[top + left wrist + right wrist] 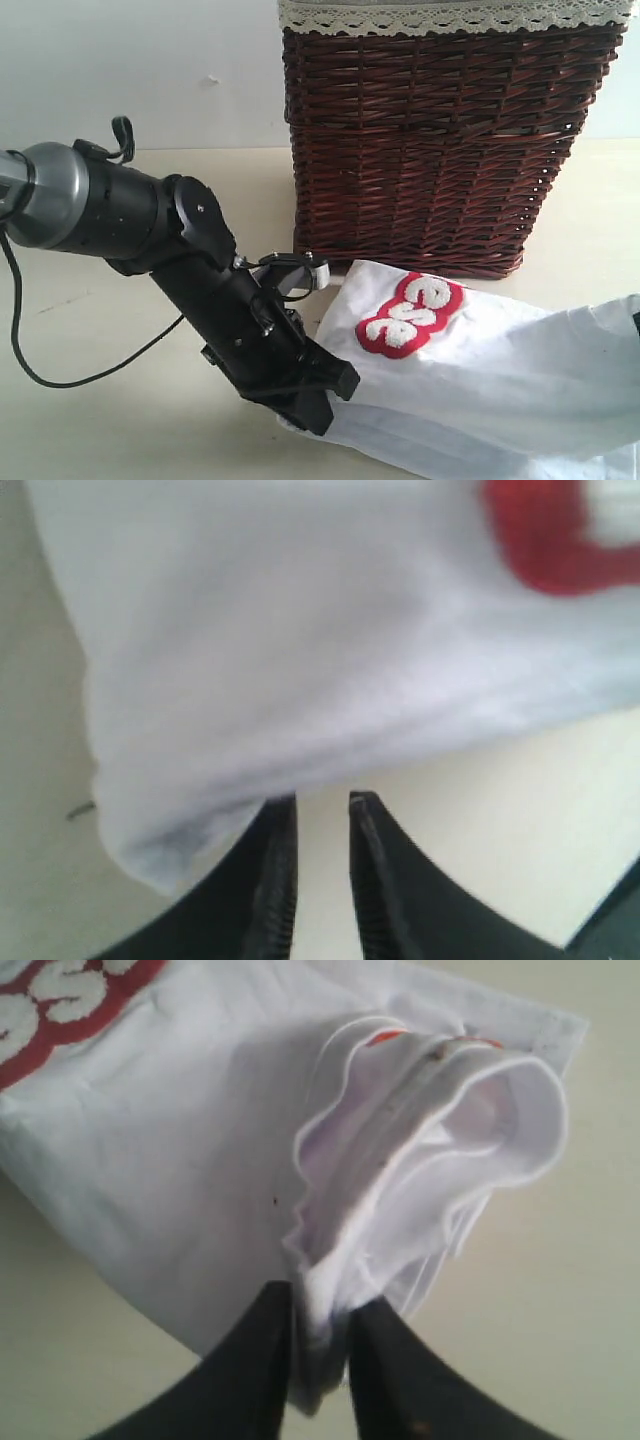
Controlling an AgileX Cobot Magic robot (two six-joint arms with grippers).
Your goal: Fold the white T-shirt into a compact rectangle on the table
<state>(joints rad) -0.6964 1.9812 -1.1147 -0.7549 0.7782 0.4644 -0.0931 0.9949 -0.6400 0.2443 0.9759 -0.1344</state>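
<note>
Lying on the pale cream table, before the dark brown wicker basket, the soft white T-shirt with red lettered band is shown in the exterior view. From the left wrist, the black left gripper is seen narrowly parted at its hem. From the right wrist, the black right gripper is seen clamped on bunched shirt folds.

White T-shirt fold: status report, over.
Left gripper narrowly open, empty. Right gripper pinching bunched white T-shirt. Fold unfinished. Wicker basket close behind.
</note>
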